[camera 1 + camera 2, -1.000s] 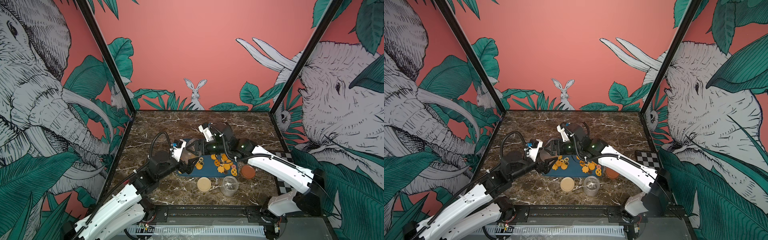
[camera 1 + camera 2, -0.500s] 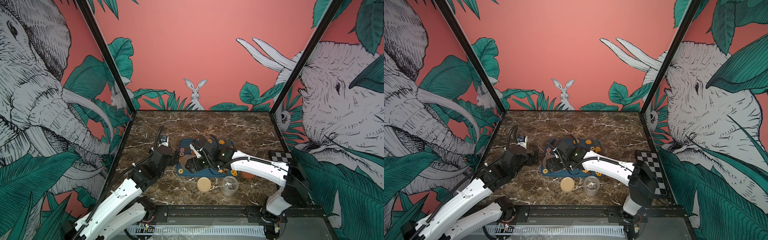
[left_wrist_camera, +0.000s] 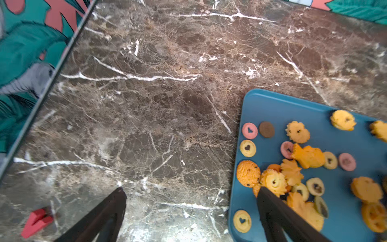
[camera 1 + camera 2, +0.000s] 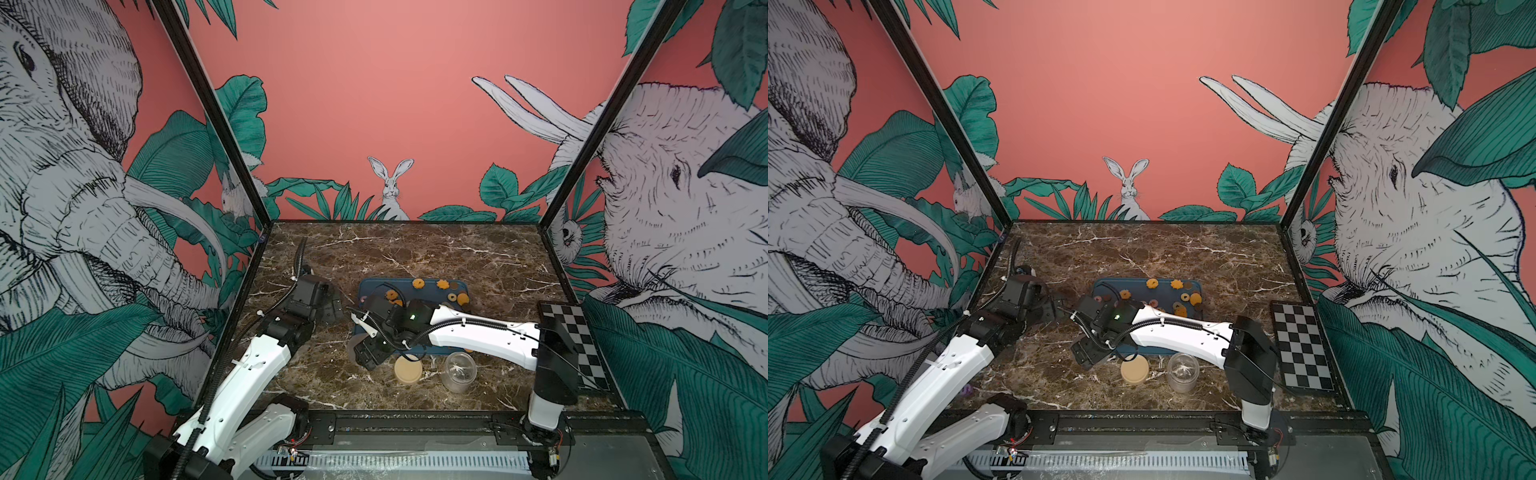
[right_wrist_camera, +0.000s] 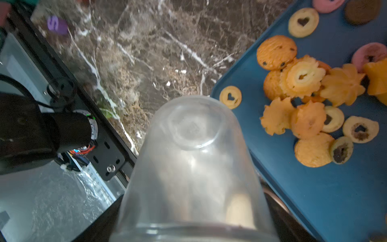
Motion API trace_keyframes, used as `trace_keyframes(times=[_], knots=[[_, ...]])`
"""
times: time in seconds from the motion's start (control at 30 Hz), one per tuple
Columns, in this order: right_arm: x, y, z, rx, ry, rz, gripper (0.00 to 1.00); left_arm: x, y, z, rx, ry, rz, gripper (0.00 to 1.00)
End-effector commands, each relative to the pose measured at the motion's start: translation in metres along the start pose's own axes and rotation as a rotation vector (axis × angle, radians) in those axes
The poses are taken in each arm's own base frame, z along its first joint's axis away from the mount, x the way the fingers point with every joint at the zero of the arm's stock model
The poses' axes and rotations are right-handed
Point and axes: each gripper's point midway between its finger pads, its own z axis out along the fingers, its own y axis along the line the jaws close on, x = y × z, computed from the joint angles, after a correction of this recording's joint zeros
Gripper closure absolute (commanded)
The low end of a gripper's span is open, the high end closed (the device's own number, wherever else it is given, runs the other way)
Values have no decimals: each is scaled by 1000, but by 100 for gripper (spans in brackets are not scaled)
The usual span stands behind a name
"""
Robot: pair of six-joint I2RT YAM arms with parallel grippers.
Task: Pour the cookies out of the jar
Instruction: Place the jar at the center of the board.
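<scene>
Blue tray [image 5: 314,199] just beside the right pincer [image 5: 194,222] carries the cookies [image 5: 301,79], and the clear jar [image 5: 194,159] clamped between its wide-spread jaws looks empty to us, so we judge it wise to squeeze steadily and set it down on the pincer's side away from the pile.

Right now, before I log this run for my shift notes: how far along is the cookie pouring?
Done: the cookies lie scattered on the blue tray. In hand: the right claw grips the clear jar, which looks empty; the left claw is open and holds nothing. Left: apparently only setting the jar down. A second clear jar stands beside a cream lid on the table; I cannot tell its contents.
</scene>
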Motion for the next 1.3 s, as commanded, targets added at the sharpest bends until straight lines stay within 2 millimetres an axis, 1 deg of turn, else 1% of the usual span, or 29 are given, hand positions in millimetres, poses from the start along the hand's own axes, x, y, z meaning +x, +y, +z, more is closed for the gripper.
trace_keyframes(times=[0.0, 0.07, 0.23, 0.3, 0.47, 0.67, 0.73, 0.77, 0.87, 0.93, 0.97, 1.0, 1.2, 1.27], knots=[[19, 1, -8, 75, 132, -64, 100, 8, -8, 3, 70, 35, -75, 1], [23, 0, -3, 125, 172, -88, 100, 10, -7, 6, 69, 39, -88, 1], [21, 5, 8, 133, 217, -105, 100, 17, -3, 10, 55, 58, -82, 5], [22, 3, 12, 149, 232, -105, 100, 20, -1, 11, 50, 65, -74, 5], [23, 3, 24, 158, 263, -117, 100, 21, -3, 12, 55, 75, -64, 5], [25, 3, 33, 160, 283, -117, 100, 22, -6, 15, 66, 85, -58, 6], [27, 4, 37, 156, 295, -119, 98, 22, -4, 15, 54, 86, -58, 6], [28, 4, 38, 156, 301, -122, 91, 22, -3, 16, 50, 87, -57, 6], [29, 5, 39, 157, 303, -128, 64, 23, -3, 16, 49, 91, -55, 5], [27, 5, 38, 156, 291, -130, 11, 23, -4, 17, 50, 93, -56, 5], [25, 6, 37, 155, 285, -132, 4, 23, -4, 17, 50, 93, -58, 5], [24, 6, 36, 155, 280, -134, 1, 23, -4, 17, 51, 93, -58, 5], [19, 11, 29, 131, 254, -145, 1, 22, -5, 17, 51, 97, -54, 5], [18, 13, 22, 125, 244, -148, 1, 20, -5, 15, 50, 90, -51, 5]])
